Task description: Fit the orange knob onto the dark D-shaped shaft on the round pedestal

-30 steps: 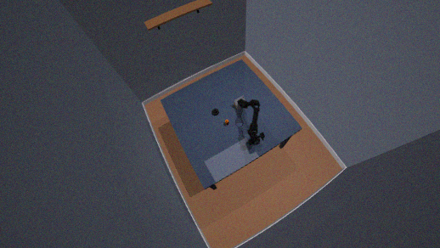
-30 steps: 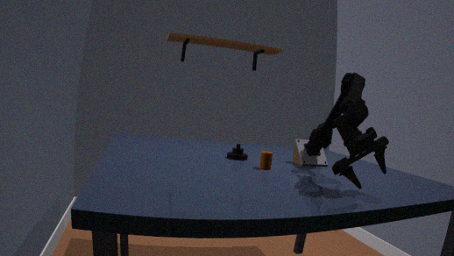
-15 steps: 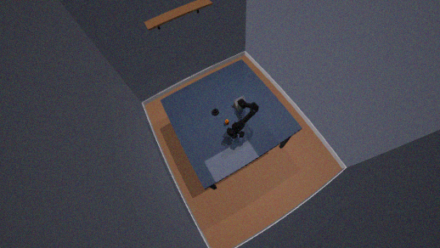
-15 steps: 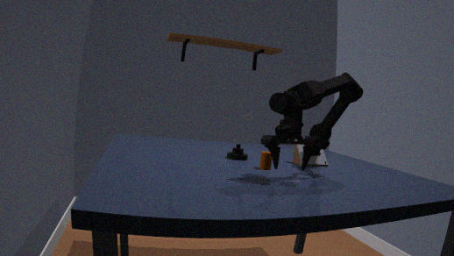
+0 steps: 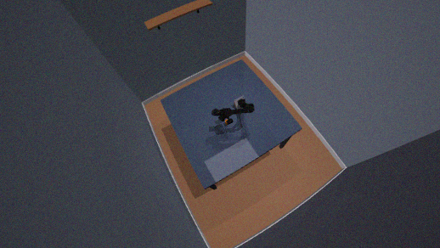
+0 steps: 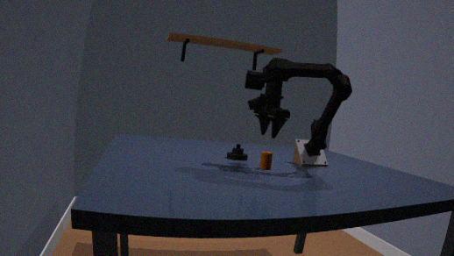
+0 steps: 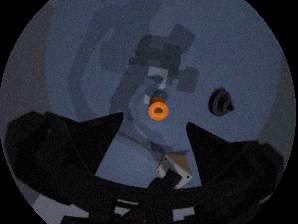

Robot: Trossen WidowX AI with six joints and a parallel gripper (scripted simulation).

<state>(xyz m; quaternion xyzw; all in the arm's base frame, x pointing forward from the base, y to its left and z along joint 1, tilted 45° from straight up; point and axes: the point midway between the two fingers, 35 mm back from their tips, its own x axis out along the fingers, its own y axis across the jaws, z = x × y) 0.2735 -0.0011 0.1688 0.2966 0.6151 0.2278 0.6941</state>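
Blue desk [image 5: 191,98] [image 6: 175,197] [image 7: 250,50] surface spreads before you in the exterior view, its dark front edge nearest, above a wooden floor [image 5: 263,183] [image 6: 175,245]. Just past the middle of the top, your orange knob [image 5: 226,121] [image 6: 266,160] [image 7: 151,111] stands upright on the desk, near the round pedestal [image 6: 237,156] [image 7: 218,102] but apart from it. You can see the dark shaft [image 6: 238,146] [image 7: 230,107] rising bare from that pedestal. Above the knob hangs your end effector [image 5: 225,120] [image 6: 268,135] [image 7: 154,119], fingers pointing down, open and holding nothing. From the wrist, you see the knob's ringed top in the space between the two fingers, below their tips, and its dark hole appears flat along the lower edge. To the right of the knob, the black arm [image 6: 307,70] arches up from its pale, slanted base [image 5: 237,103] [image 6: 322,162] [image 7: 165,165], and shadows of the arm fall across the blue top. Farther back, you have a grey wall [image 5: 191,51] [image 6: 210,96] carrying a wooden shelf [image 5: 178,14] [image 6: 219,42] on dark brackets.
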